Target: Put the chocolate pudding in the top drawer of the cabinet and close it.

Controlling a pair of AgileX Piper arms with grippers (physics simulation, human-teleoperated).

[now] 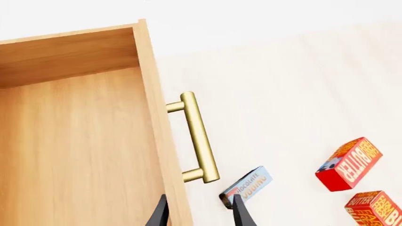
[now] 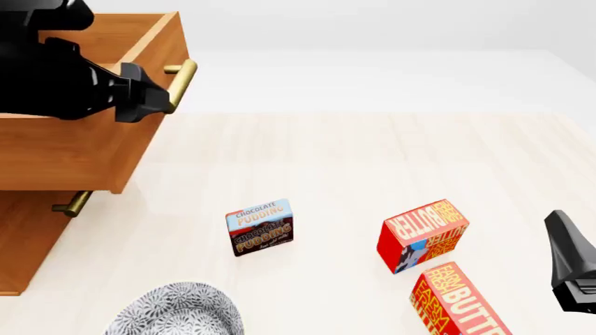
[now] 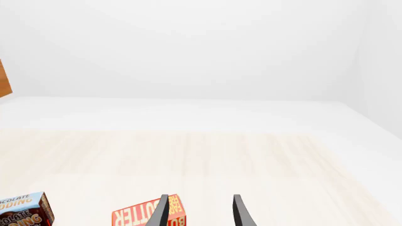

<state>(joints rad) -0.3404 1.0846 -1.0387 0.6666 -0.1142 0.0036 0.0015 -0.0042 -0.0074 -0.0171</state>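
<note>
Left gripper (image 1: 199,213) parted, fingertips straddling the front panel of the top drawer (image 1: 82,141), one finger inside the box and one outside, holding nothing; contact with the panel hard to judge. In the front view, seen only as a black arm mass at the drawer's front edge, just beside the brass bar handle (image 2: 181,85), fingertips hidden there. Only in the left wrist view: the drawer's bare wooden floor and inner wall, pulled well out of the cabinet (image 2: 28,244). Only in the front view: the lower drawer's brass handle (image 2: 71,204) under the open drawer, and a patterned grey-and-white bowl (image 2: 175,312) near the cabinet's corner. Right gripper (image 3: 199,212) likewise spread apart and empty, well away from the cabinet; in the front view shown only as a dark finger at the frame edge (image 2: 570,265). Chocolate pudding (image 2: 259,227) on the table (image 2: 373,153), outside the drawer, away from the cabinet, between the bowl and the butter boxes; "CHOCOLATE PUDDING" legible on its blue band and again on the brown face. Farther from the cabinet, one red-and-yellow butter box (image 2: 421,236) reading "BUTTER", and just beside it a second butter box (image 2: 458,301) with the same word.
</note>
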